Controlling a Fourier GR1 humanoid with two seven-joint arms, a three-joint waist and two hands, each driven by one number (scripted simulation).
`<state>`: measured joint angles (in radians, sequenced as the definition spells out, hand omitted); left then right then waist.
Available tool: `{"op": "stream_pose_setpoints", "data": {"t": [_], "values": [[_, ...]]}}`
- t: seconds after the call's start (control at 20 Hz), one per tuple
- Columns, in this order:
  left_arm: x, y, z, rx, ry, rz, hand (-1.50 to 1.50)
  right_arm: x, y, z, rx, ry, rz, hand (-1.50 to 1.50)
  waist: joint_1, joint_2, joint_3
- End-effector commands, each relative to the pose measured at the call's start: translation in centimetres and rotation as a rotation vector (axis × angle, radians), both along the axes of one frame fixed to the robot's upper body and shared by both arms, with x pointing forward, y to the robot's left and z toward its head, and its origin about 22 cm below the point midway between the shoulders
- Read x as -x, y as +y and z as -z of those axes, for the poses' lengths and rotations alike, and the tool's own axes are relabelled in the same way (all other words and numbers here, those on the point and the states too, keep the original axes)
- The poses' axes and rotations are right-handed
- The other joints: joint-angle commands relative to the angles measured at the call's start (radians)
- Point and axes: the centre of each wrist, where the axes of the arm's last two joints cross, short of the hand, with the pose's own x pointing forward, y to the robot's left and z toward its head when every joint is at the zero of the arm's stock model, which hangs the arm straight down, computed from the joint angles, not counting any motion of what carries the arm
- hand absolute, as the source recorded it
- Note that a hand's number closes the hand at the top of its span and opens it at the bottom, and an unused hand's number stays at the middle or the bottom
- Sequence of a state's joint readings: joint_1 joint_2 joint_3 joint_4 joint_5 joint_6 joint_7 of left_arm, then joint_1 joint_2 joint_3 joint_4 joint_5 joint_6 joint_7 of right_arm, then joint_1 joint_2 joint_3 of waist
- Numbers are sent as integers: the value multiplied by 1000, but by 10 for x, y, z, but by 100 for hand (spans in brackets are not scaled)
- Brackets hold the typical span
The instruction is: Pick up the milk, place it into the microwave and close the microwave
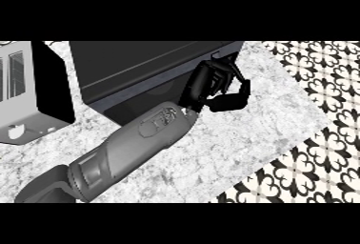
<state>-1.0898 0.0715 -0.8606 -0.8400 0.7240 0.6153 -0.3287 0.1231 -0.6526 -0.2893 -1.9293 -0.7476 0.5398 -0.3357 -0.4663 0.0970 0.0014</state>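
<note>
The microwave (141, 62) is a dark box at the top of the head view. A grey toaster (21, 95), with slots, stands at the far left. My left forearm runs in from the lower left corner up to the right. My left hand (207, 83) is against the microwave's front right corner, partly in its shadow. No milk shows anywhere in view; I cannot tell whether the hand hides it. My right hand is out of view.
The speckled grey counter (232, 143) spreads below and to the right of the microwave. Its edge runs diagonally at the right, with a corner near mid-right. Beyond that edge lies black-and-white patterned floor (316, 167).
</note>
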Motion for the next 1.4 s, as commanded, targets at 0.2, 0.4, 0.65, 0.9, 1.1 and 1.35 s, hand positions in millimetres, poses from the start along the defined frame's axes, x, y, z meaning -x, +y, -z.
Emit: {"op": "stream_pose_setpoints", "data": {"t": [0.2, 0.4, 0.65, 0.9, 1.1, 1.35], "values": [[6, -29, -12, 16, 0, 52, 150, -4, -2, -9, -11, -8, -19, -150, -25, 15, 2], [-10, -8, 4, 88, 125, -231, 150, -2, -10, -9, -20, 9, 10, -150, 30, 6, 1], [-14, -1, 14, 80, 155, -272, 150, 1, -19, -16, -31, -10, 50, -150, 63, 5, 1], [-20, 10, 22, 50, 164, -281, 150, 5, -24, -25, -41, -42, 81, -150, 99, 1, -1], [-24, 22, 31, 18, 180, -255, 150, 10, -29, -27, -41, -35, 103, -150, 117, 7, -1], [-29, 35, 34, 7, 173, -271, -150, 16, -32, -30, -47, -39, 119, -150, 149, 2, -3]]}}
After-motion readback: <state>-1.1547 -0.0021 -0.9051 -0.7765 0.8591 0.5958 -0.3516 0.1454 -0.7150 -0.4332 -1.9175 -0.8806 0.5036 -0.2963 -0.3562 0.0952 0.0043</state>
